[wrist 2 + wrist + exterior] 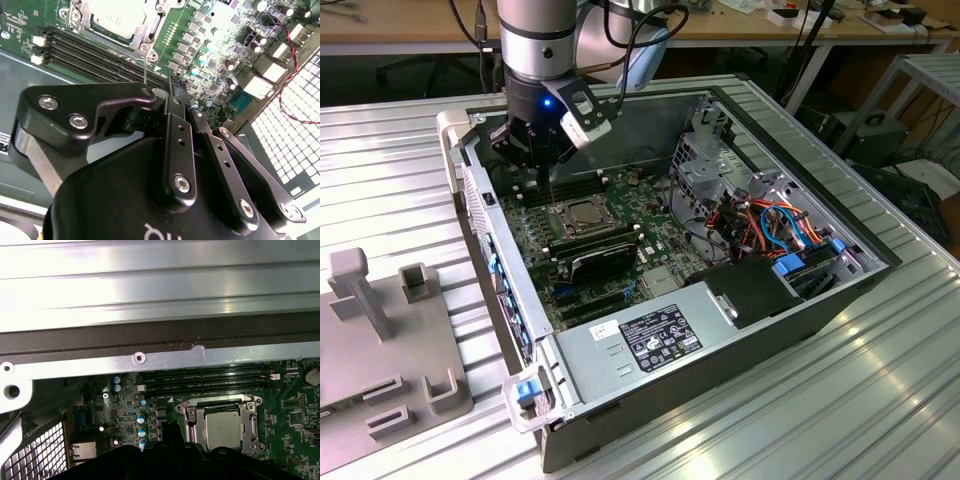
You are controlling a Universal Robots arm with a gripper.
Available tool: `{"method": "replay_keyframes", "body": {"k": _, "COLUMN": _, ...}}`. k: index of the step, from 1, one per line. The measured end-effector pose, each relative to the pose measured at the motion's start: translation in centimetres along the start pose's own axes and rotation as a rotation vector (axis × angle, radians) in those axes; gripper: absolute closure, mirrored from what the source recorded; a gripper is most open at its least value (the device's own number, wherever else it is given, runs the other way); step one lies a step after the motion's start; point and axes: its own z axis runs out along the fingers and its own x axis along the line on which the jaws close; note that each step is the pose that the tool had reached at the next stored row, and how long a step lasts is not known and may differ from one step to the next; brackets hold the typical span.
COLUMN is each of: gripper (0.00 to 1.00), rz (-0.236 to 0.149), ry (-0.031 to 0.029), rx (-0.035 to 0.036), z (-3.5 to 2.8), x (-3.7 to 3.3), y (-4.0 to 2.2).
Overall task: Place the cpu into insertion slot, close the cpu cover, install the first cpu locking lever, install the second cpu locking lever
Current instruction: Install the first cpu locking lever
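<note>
Pincer (pixel 172 86) sits nearest the lens, and its jaws look pressed together. A thin locking lever (pixel 144 67) stands upright against its side; I cannot tell whether it is pinched.

Progress: the cpu (pixel 222 429) is seated in the insertion slot (pixel 182 405). The cpu cover (pixel 248 426) appears to be down, framing the chip. The lever at the slot's corner beside the memory slots (pixel 90 50) is not latched, but I cannot judge whether the first lever is in hand. The second lever's state is unreadable.

Pose: the arm (pixel 535 40) drops vertically into the open computer case (pixel 720 340) on the desk (pixel 880 400), wrist pointing down, above that slot corner.
</note>
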Motion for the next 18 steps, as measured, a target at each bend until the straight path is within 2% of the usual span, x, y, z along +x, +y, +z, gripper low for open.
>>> {"method": "replay_keyframes", "body": {"k": 18, "gripper": 0.89, "rz": -0.004, "ry": 0.0002, "rx": -0.0015, "z": 0.02, "x": -0.12, "y": 0.61}}
